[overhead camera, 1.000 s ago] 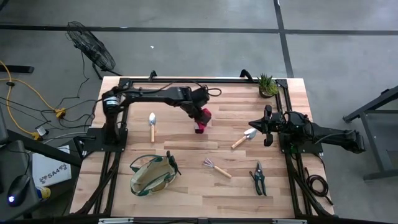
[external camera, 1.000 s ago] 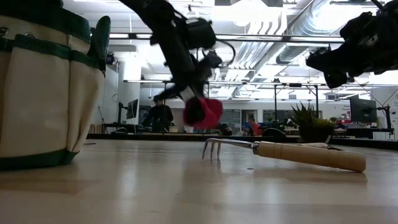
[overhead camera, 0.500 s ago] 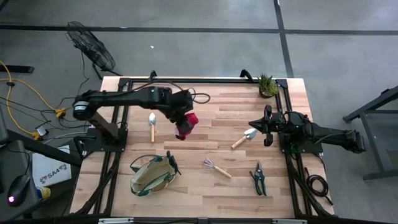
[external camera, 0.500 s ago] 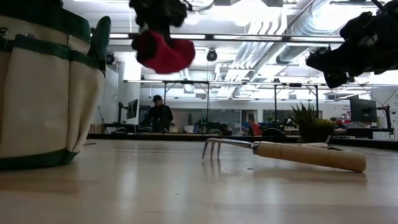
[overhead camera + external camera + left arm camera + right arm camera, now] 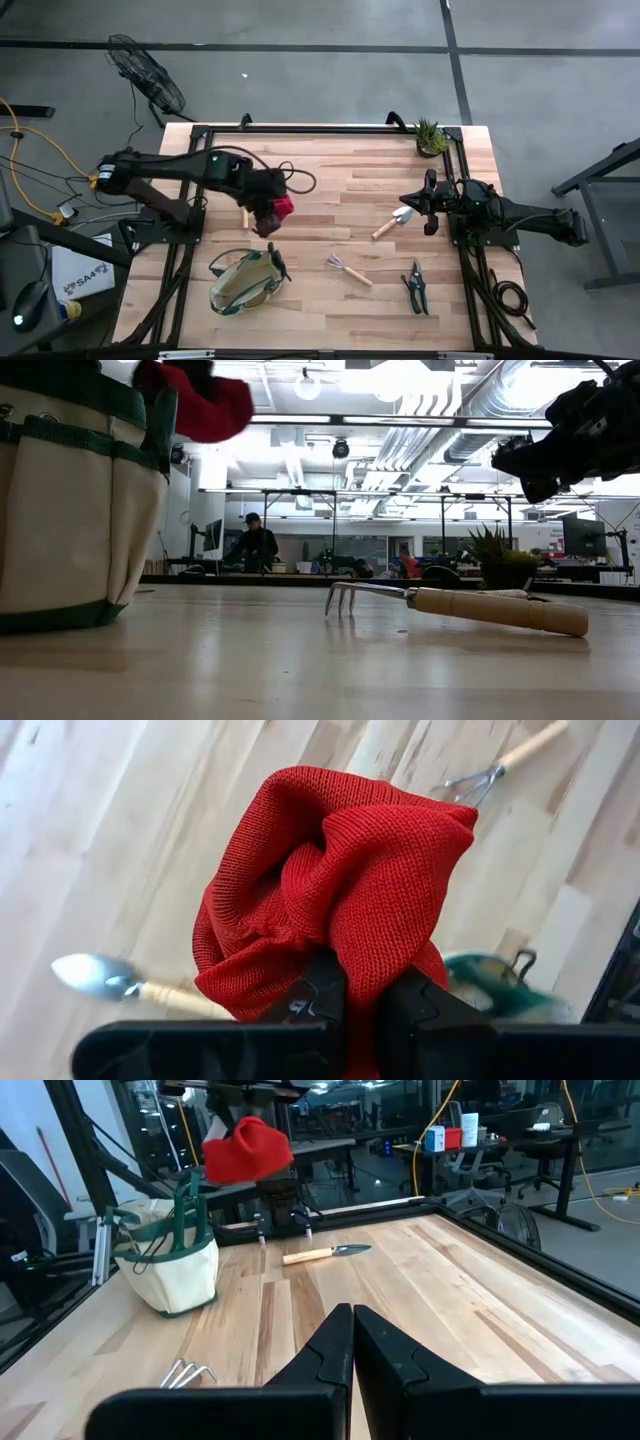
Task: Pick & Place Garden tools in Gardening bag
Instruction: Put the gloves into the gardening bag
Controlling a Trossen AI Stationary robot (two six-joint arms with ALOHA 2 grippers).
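I have the left claw [image 5: 360, 1010] clamped on the red cloth [image 5: 281, 208] — it hangs above the worktop [image 5: 330, 300], between the trowel [image 5: 244, 215] near the left edge and the gardening bag [image 5: 240, 282] by the front-left corner. The right claw [image 5: 352, 1342] waits at the right edge, fingers pressed together, holding nothing.
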